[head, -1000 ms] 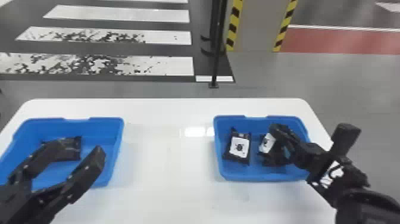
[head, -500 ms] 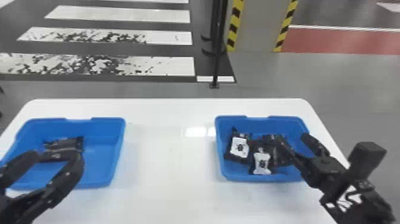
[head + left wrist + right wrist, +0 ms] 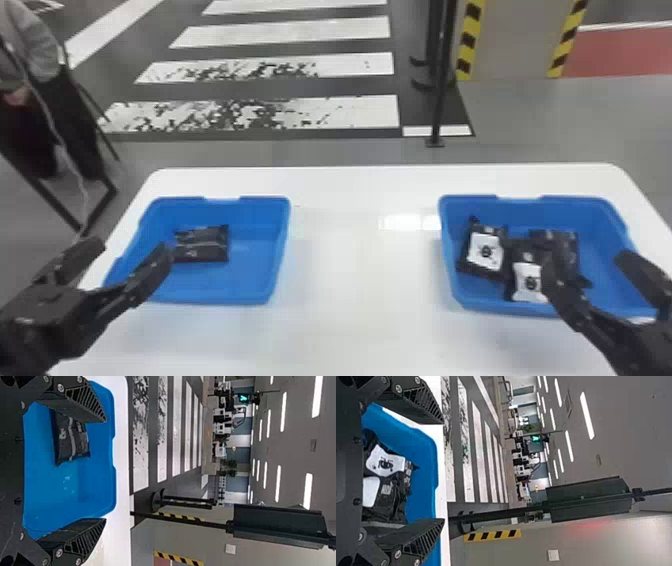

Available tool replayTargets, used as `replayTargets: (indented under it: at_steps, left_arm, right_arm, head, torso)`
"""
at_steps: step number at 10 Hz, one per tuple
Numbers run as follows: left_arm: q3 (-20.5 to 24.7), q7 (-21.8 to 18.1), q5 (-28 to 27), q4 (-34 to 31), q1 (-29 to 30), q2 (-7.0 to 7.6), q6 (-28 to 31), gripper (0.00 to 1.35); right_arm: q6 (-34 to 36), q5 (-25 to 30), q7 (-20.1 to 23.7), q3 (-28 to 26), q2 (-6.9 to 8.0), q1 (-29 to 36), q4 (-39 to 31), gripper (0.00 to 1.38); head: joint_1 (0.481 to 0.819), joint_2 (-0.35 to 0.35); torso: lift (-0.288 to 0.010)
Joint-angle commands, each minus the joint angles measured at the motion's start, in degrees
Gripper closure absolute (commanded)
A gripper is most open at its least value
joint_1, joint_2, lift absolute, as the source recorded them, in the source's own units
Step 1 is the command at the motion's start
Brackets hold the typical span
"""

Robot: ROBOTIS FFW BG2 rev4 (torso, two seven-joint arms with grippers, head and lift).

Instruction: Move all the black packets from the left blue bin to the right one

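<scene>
Plainly, glossy white table, zebra-striped floor beyond, left fingers, right fingers, both spread wide, empty

Ceiling strips glow bright white; glare patches the pale table.

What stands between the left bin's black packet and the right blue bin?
The facing walls of the left blue bin and right blue bin; the right end effector also hangs over the latter. Nothing else visible.

Large indoor hall, painted crosswalk, green pedestrian signal, ceiling strip lights
</scene>
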Motion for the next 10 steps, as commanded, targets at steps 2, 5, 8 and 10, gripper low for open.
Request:
replayTargets:
  at_steps: [2, 5, 8, 10]
  left_arm:
    - [0.28, -0.01, -2.45, 10.09, -10.0, 3.71, 3.58, 0.17]
    - [0.39, 0.17, -6.22, 22.75, -22.38, 6.44, 10.05, 0.17]
    - [-2.92, 0.52, -9.76, 36.39, -35.88, 10.13, 19.05, 0.17]
    - [-7.38, 0.52, -9.99, 44.27, -42.35, 12.85, 25.1, 0.17]
  right_arm:
    - [-1.0, -1.53, -0.15, 2.17, 0.28, 7.39, -5.72, 0.16]
    - [-1.0, -3.36, -0.15, 3.2, 0.37, 11.05, -7.97, 0.17]
    - [-1.0, -3.93, -0.15, 3.43, 0.37, 11.05, -7.55, 0.18]
    - [-0.43, -4.39, -0.07, 3.88, 0.37, 10.91, -7.27, 0.18]
  head:
    - [0.695, 0.244]
    - [0.695, 0.326]
    - [0.695, 0.35]
    - [0.695, 0.35]
  torso:
    - [-0.138]
    - [-0.138]
    - [-0.138]
    - [-0.138]
